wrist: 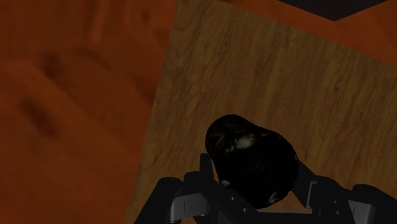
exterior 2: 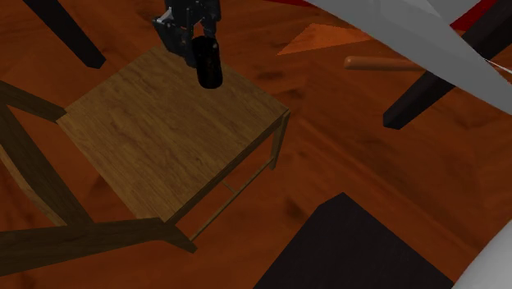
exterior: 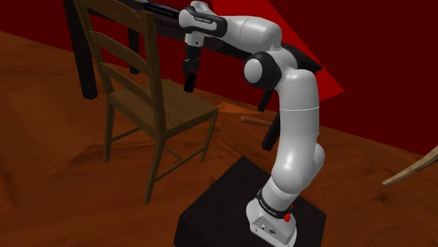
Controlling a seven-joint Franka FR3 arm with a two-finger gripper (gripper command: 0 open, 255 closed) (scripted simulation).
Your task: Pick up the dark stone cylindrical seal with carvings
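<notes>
The dark cylindrical seal has a mottled, carved end face that shows in the wrist view. My black gripper is shut on it, with a finger clasping each side. The seal points down from the fingers over the far corner of the wooden chair seat and seems to hang just above the wood. In the shoulder view the gripper holds the seal over the seat's front edge, away from the chair's backrest.
A dark table with black legs stands behind the chair against a red wall. My black stand sits on the wooden floor. A wooden stick and an orange wedge lie on the floor beyond the seat.
</notes>
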